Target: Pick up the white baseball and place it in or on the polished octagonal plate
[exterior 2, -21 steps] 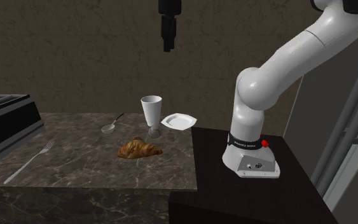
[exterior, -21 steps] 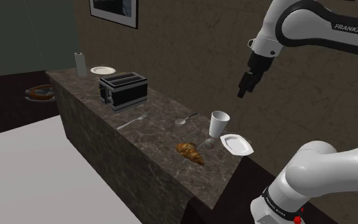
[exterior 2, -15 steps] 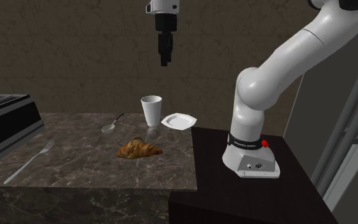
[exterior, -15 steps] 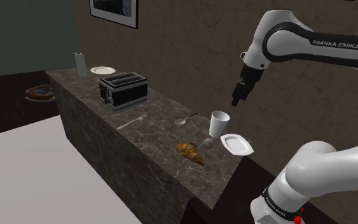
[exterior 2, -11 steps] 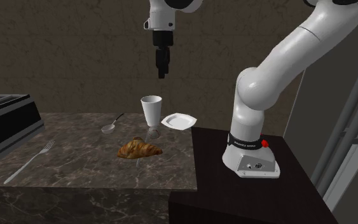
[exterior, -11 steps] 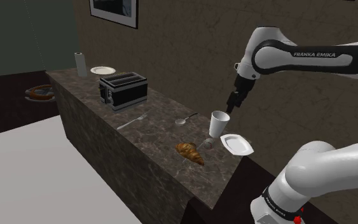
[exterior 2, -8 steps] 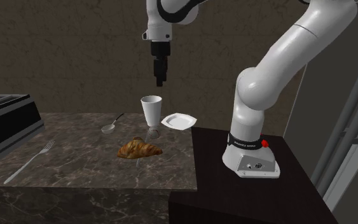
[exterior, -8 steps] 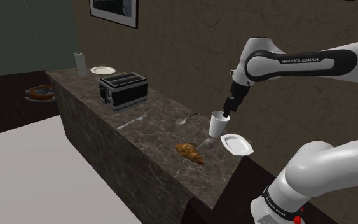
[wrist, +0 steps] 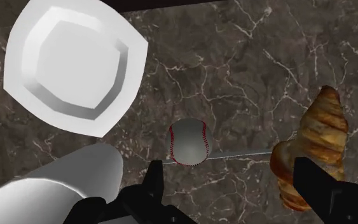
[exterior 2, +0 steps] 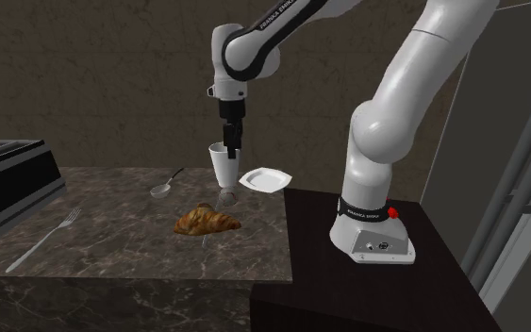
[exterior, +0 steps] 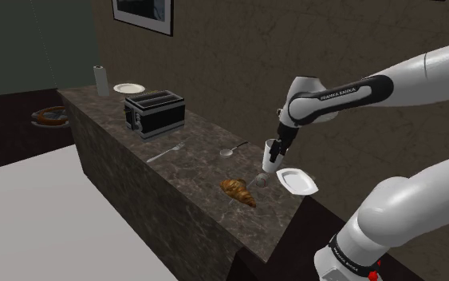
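Though cluttered, veined counter [exterior: 192, 137] under baseball [wrist: 188, 142], brown wall [exterior: 230, 64] behind

Wrist view: the cup [wrist: 56, 184] is cut off by the frame edge, and one finger of the claw [wrist: 227, 168] covers an end of the croissant [wrist: 317, 140]. Second exterior view: the toaster [exterior 2: 8, 184] is cropped at the left, and the baseball [exterior 2: 226, 197] is too small to show its seams.

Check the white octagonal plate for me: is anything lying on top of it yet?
Nothing: the white octagonal plate shows a bare centre and rim. The white baseball with red stitching lies beside it on the dark marble counter. The plate's underside is hidden.
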Controlling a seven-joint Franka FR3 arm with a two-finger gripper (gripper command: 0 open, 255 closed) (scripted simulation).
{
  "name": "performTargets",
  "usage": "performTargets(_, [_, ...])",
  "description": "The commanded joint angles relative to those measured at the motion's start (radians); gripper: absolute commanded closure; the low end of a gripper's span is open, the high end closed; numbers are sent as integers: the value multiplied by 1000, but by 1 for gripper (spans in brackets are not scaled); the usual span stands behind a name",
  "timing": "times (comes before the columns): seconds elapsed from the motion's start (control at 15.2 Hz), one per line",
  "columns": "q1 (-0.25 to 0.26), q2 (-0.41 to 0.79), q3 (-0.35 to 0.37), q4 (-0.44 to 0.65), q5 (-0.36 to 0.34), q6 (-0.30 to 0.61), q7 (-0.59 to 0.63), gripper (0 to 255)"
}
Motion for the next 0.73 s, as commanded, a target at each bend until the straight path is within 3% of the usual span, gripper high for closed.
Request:
performTargets(0.0, [4,85,-19,-3,12,80,-29,0])
performTargets(0.46, [27,384,-62,35,123,301,-160,0])
performTargets(0.66, [29,420,-59,32,143,337,-176,0])
